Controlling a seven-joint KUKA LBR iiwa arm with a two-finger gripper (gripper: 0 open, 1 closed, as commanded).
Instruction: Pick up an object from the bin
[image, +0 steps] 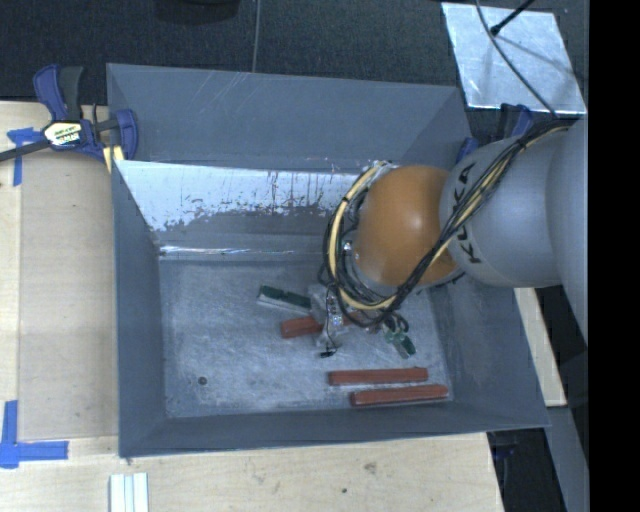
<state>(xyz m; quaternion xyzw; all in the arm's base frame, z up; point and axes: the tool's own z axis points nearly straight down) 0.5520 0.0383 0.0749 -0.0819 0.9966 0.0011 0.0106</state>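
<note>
The short brown block lies just left of the tool at frame centre, its long axis running left-right. I cannot tell whether the tool is open or closed.

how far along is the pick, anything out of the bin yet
Done: the gripper is low in the bin, right beside a small red-brown block and a dark green strip. In hand: nothing visibly lifted. Left: gripping one piece and raising it out; two long red-brown bars lie on the floor too.

Grey bin, brown bar, 2nd bar, grn strip
</note>
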